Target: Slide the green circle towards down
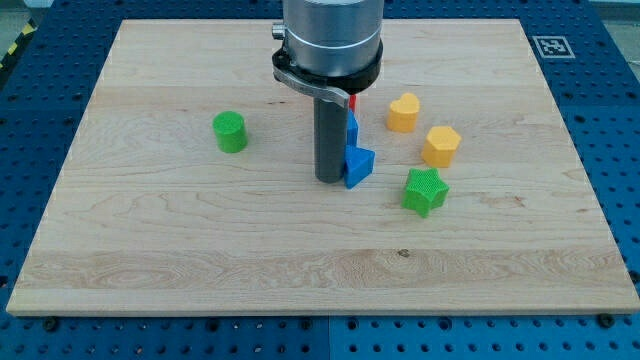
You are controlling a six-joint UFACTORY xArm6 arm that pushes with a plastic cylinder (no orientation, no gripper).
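The green circle point(230, 131) is a small round block on the wooden board point(150, 260), left of the middle. My tip point(329, 179) is the lower end of the dark rod, near the board's middle and well to the right of the green circle. It stands right against a blue block point(356, 162). The arm's grey body hides what lies behind the rod.
A green star block point(425, 191) lies right of my tip. Two yellow blocks, a heart-like one point(403, 112) and a hexagon point(441, 146), lie further to the upper right. A small red piece point(354, 102) peeks out beside the rod.
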